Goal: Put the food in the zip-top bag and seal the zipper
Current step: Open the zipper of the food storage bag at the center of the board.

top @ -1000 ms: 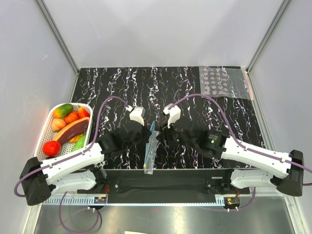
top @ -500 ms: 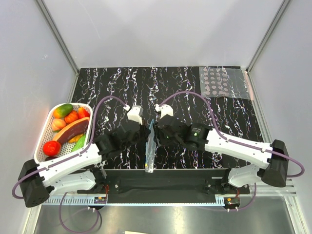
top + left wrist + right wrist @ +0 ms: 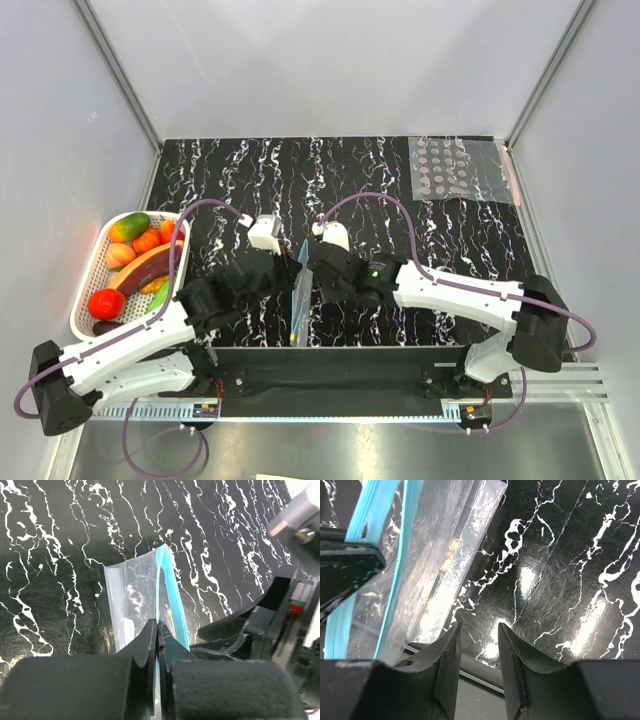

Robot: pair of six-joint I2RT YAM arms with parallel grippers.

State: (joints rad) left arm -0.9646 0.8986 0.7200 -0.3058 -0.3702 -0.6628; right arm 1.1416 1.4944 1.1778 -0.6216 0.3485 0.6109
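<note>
The left fingers [image 3: 146, 647] were clenched on the zipper [image 3: 169, 582], holding the zip-top bag [image 3: 131, 597] edge-up over the black marbled desk [image 3: 60, 555]. The right fingers [image 3: 448, 662] stood slightly parted just beside the bag, gripping nothing. The food [image 3: 146, 240] lay well apart from the bag in the white basket [image 3: 90, 275] at the desk's left side, its green-and-orange piece [image 3: 130, 226] farthest back, a dark purple piece nearest the arms
</note>
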